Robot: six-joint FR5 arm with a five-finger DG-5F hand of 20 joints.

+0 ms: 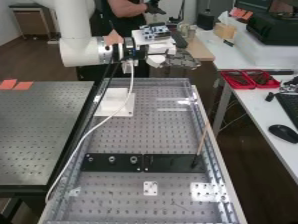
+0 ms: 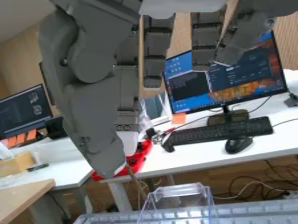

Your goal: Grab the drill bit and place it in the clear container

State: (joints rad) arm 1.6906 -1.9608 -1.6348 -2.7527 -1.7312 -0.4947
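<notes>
Looks like the pre-grasp step, with the dark grey hand (image 2: 93,112) empty, fingers straight. Calls next for reaching the drill bit on the black rectangular plate (image 1: 101,166), then the clear plastic container (image 2: 178,192).

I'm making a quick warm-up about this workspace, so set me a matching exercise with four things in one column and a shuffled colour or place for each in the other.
1. Red trays
2. Computer mouse
3. Container
4. Flat plates

A. See-through
B. Black, lying across the perforated bench
C. On the white table, holding small items
D. Black, beside the keyboard

Right pairs: 1-C, 2-D, 3-A, 4-B
</notes>
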